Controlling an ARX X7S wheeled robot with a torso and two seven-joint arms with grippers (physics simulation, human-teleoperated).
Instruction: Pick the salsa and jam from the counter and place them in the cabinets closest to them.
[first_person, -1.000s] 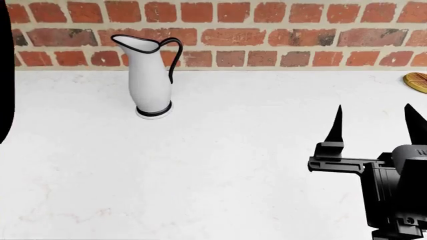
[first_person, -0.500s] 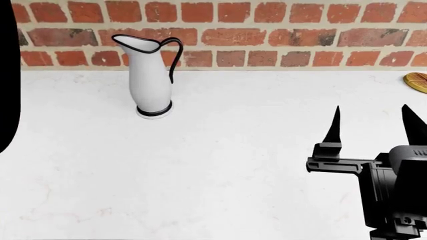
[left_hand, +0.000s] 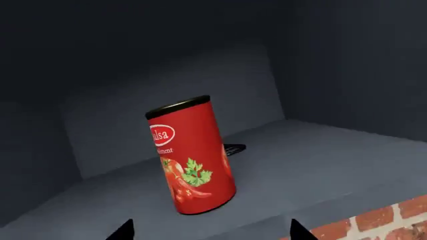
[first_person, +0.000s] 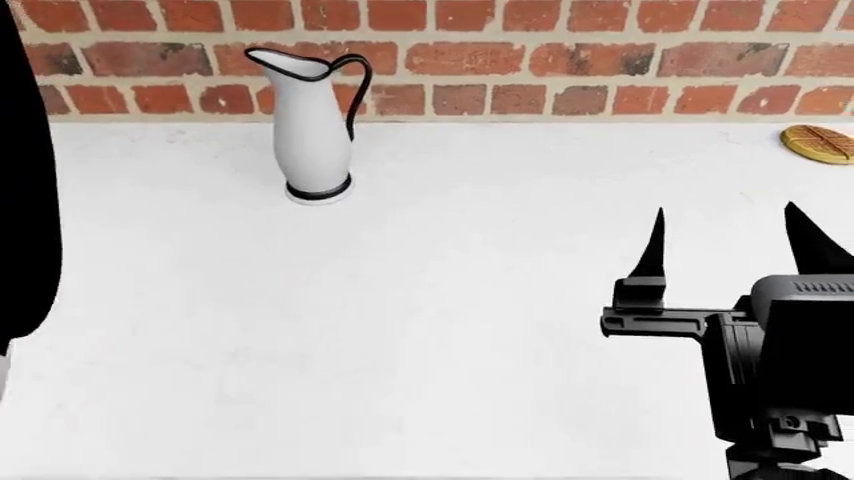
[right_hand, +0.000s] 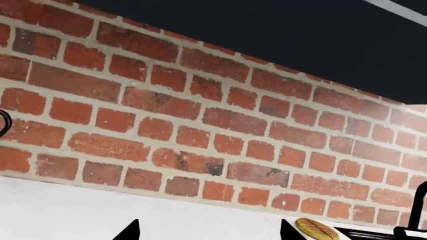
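The salsa (left_hand: 190, 157), a red can with a black lid, stands slightly tilted on the grey cabinet shelf (left_hand: 320, 155) in the left wrist view. My left gripper (left_hand: 212, 232) is open just in front of it, its fingertips apart and not touching the can. My right gripper (first_person: 727, 245) hovers open over the white counter (first_person: 441, 300) at the right, with nothing between its fingers; the right wrist view shows that gripper (right_hand: 210, 231) facing the brick wall. The jam is out of view.
A white pitcher (first_person: 314, 125) with black trim stands at the back left of the counter by the brick wall (first_person: 534, 60). A round waffle-like item (first_person: 819, 143) lies at the far right. A black shape (first_person: 20, 200) fills the head view's left edge.
The head view has shifted, so the pitcher and wall sit higher in the picture. My right gripper stays open in about the same place.
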